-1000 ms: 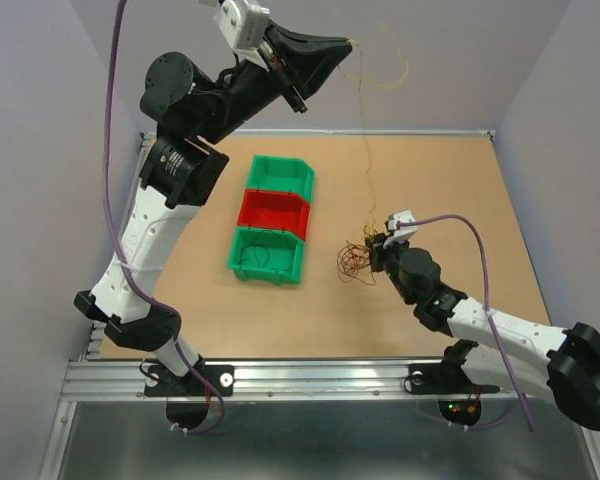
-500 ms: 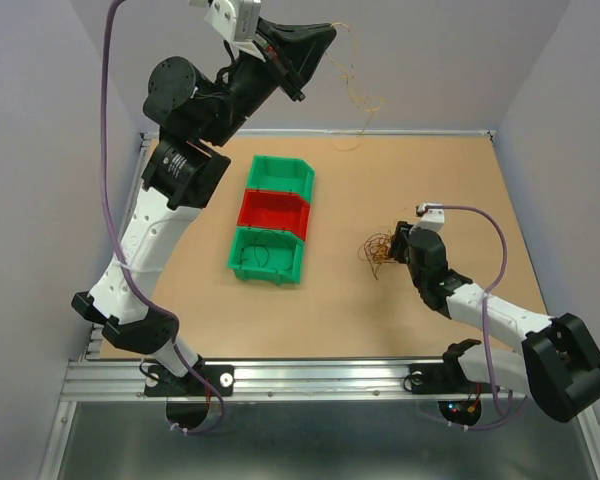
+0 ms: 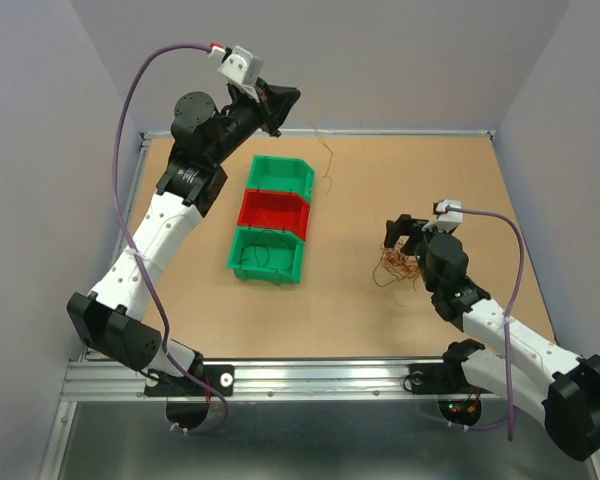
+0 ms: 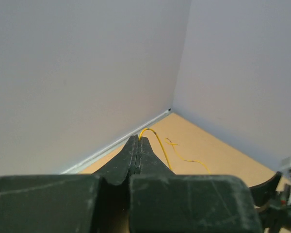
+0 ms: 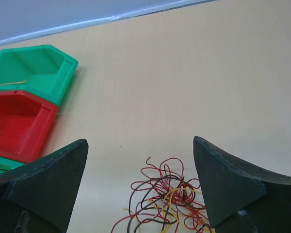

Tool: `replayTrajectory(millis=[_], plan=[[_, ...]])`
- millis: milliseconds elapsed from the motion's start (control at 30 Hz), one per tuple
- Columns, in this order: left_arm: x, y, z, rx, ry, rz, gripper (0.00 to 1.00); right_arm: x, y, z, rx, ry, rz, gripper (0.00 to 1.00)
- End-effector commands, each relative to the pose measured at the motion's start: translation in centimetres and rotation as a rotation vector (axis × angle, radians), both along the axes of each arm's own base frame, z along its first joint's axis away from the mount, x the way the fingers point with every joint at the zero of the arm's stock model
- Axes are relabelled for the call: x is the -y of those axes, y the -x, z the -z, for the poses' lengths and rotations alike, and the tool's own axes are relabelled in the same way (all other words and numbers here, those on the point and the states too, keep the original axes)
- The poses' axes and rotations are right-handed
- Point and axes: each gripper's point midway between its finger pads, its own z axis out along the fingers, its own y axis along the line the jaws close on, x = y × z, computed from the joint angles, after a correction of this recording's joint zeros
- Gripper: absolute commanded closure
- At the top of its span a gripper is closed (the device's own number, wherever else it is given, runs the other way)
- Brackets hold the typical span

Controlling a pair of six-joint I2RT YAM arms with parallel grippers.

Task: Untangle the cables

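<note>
cables (image 5: 164, 200) below open right fingers (image 5: 227, 187)

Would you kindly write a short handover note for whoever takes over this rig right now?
Left gripper: shut on one yellow wire, raised near the far green bin.
Right gripper: open, over the tangle on the table.
Done: one dark wire lies in the near green bin; the yellow one hangs clear of the tangle.
Left: bin the yellow wire, then separate the remaining red, yellow and dark wires.
</note>
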Motion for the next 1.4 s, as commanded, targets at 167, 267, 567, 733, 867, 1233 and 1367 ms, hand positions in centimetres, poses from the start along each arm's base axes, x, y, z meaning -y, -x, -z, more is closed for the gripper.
replayTrajectory(millis=[167,267,567,733,867,1233,1367], plan=[[-3.7,-0.1,3.7,0.151,-0.034,0.027,1.0,0.4,0.5,-1.2,0.079,-0.017,-0.003,0.06],[-4.1,-0.1,7.2,0.149,-0.097,0.055,1.0,0.4,0.5,-1.1,0.079,-0.018,0.0,0.06],[-5.6,2.1,13.0,0.159,-0.221,0.055,1.0,0.3,0.4,-1.0,0.076,-0.016,-0.006,0.06],[-6.3,2.4,15.2,0.138,-0.267,0.029,1.0,0.2,0.4,-1.0,0.077,-0.015,-0.011,0.06],[-7.7,1.3,18.3,0.078,-0.306,-0.066,1.0,0.1,0.5,-1.3,0.084,-0.018,-0.017,0.06],[-11.7,-3.1,23.8,0.002,-0.483,-0.324,1.0,-0.1,0.6,-1.3,0.087,-0.016,-0.033,0.06],[-14.0,-5.7,25.0,-0.085,-0.475,-0.459,1.0,-0.2,0.5,-1.3,0.084,-0.012,-0.036,0.06]])
